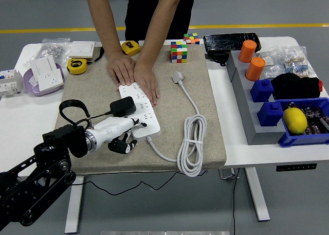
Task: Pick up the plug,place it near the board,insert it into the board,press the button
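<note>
While a person at the far side of the table pressed both hands (134, 75) flat on the far end of the long white power strip (140, 109), the robot's left hand (119, 132), white-shelled with black fingertips, lay at the strip's near left edge. Its fingers were loosely curled and gripped nothing; the index fingertip was on top of the strip's near end, the thumb over the beige felt mat (103, 98) just beside the strip. The black boxy plug adapter (123, 106) sat on the strip's left side, just beyond the hand, and its thin black cord (72, 107) looped away to the left over the robot's wrist. Whether the prongs were fully seated could not be told from the head view. The right hand was outside the picture.

The strip's own thick white cable (191, 142) ran from its near end into a coil on the mat's right half and ended in a white plug (178, 77) near the far edge. A multicoloured puzzle cube (179, 52) stood beyond it. On the left of the white table (20, 116) lay a yellow tape measure (77, 66) and a white wall socket (49, 80) on a purple plate. To the right, a blue plastic bin (288, 139) held a yellow lemon (294, 120), with two orange cylinders (251, 59) standing farther back.
</note>
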Robot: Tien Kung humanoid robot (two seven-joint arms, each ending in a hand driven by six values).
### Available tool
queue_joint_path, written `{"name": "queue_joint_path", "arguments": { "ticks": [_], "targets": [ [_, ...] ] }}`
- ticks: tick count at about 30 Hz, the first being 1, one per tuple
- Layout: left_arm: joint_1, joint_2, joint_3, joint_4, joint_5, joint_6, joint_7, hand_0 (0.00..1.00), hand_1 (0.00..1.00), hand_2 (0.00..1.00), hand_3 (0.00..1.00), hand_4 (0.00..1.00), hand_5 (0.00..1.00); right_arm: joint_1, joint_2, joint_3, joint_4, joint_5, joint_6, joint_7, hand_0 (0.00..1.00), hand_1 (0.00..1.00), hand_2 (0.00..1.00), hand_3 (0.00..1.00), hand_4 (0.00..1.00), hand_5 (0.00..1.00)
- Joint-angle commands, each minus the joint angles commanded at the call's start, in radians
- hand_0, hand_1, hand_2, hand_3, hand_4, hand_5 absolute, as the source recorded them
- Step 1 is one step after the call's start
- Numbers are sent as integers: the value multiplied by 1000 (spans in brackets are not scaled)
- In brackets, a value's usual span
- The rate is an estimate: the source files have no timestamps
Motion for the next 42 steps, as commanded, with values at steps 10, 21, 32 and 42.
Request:
{"name": "queue_joint_path", "arguments": {
  "ticks": [10,21,32,42],
  "targets": [
    [-2,1,7,9,8,-16,8,161,39,154,809,474,16,-1,-1,-1,0,2,-1,0,985,941,870,841,998,943],
    [-4,5,18,17,10,-49,21,161,37,154,775,475,15,0,-2,-2,0,3,0,0,985,941,868,841,998,945],
    [10,7,-20,-103,-28,-16,-6,164,38,153,730,456,21,-3,-1,-2,0,0,-1,-1,985,940,867,841,998,947],
    [100,-41,-169,-211,-212,112,-146,507,451,512,794,747,201,-4,1,4,0,-8,0,-1,985,940,867,842,998,947]
  ]
}}
